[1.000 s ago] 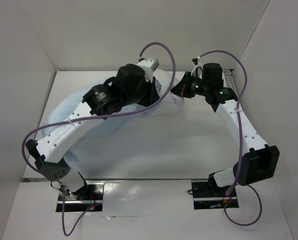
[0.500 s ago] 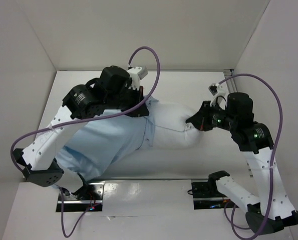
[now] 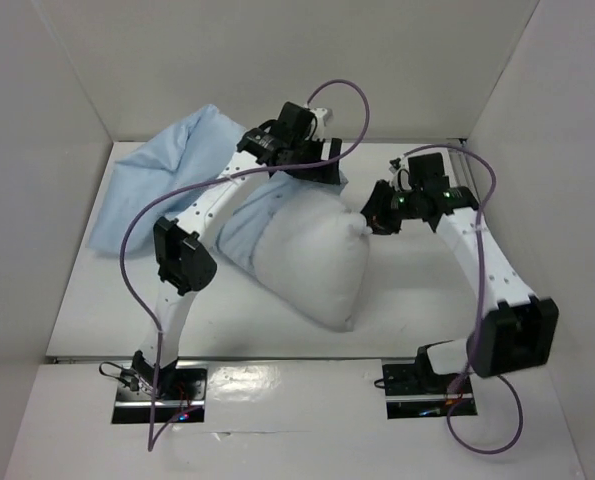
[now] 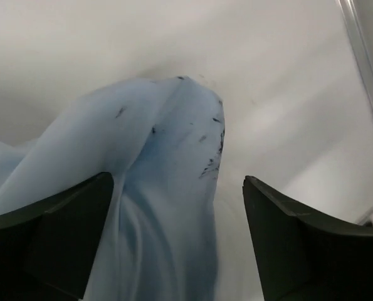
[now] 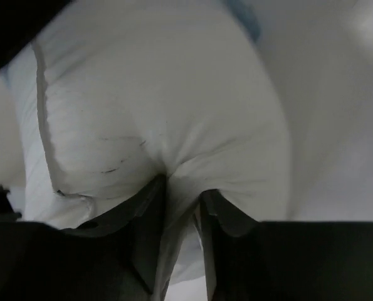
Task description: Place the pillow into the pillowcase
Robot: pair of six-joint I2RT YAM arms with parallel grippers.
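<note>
The plump white pillow [image 3: 317, 260] lies in the middle of the table, one corner pointing right. My right gripper [image 3: 369, 218] pinches that corner; in the right wrist view a fold of the pillow [image 5: 161, 94] sits between the nearly closed fingers of the right gripper [image 5: 183, 188]. The light blue pillowcase [image 3: 167, 170] is heaped at the back left, and its right part wraps around the pillow's far end. My left gripper [image 3: 322, 170] hovers over that end. In the left wrist view the left gripper [image 4: 177, 182] stands wide open over the speckled pillowcase [image 4: 161, 188], not gripping it.
White walls close the table in on the left, back and right. A metal rail [image 3: 458, 146] runs at the back right corner. Purple cables [image 3: 342, 95] loop above both arms. The arm bases [image 3: 162, 385] sit at the near edge.
The left gripper has opened and its arm has stretched to the back. The pillowcase has shifted to the back left. The pillow now lies in the middle with its far end still in the pillowcase, with the right gripper at its corner.
</note>
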